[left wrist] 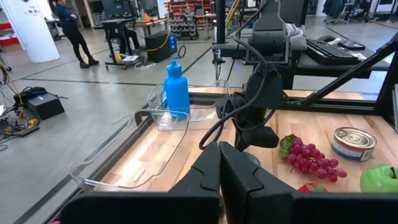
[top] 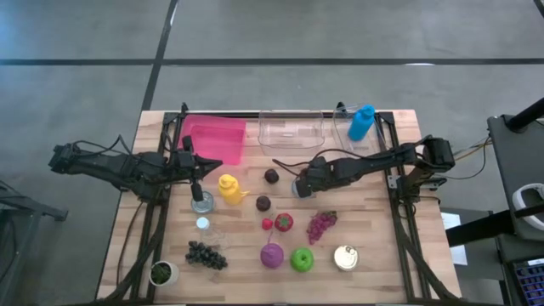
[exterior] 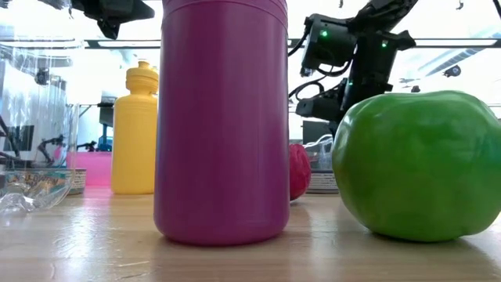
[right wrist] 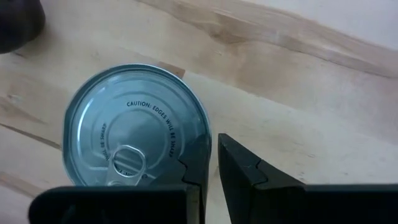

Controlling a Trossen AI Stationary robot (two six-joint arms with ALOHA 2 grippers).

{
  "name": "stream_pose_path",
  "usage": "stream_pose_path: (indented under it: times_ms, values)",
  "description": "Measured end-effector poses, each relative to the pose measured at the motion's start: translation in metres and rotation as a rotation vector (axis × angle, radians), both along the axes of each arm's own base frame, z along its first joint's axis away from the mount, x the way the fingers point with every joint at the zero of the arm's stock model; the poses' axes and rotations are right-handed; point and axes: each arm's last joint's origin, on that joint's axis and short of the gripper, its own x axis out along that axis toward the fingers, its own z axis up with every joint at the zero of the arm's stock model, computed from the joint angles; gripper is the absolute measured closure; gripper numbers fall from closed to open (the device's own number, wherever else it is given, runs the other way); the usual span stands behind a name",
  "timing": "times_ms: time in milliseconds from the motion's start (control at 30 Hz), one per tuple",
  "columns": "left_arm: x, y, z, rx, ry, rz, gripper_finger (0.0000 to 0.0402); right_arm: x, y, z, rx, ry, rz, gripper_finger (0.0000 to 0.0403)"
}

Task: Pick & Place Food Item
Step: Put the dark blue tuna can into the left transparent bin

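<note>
Right gripper (right wrist: 211,180) hangs low over the middle of the table (top: 408,246), its fingers pinched nearly together with only a thin slit between them — one finger lies over the rim of a silver can (right wrist: 137,127), the other over bare wood beside it; whether the rim is truly pinched cannot be told. On the can's lid, by the pull tab, the embossed words read "CAUTION: EDGES WILL BE SHARP". Left gripper (left wrist: 221,171) is clenched on nothing, poised over the left half near the yellow bottle (top: 229,188). Along the far edge stand a pink bin (top: 217,136), a clear tray (top: 293,130) and a blue bottle (top: 361,122) — the near right corner is open wood beyond a second can (top: 345,257).
</note>
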Motion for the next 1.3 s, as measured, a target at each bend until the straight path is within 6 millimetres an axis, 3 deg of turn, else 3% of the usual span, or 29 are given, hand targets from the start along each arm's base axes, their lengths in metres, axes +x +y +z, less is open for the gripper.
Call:
stream_pose_path:
  times_ms: [1300]
  values:
    - [0.000, 0.000, 0.000, 0.000, 0.000, 0.000, 0.0400, -0.004, -0.001, -0.010, -0.039, 0.073, 0.013, 0.0371]
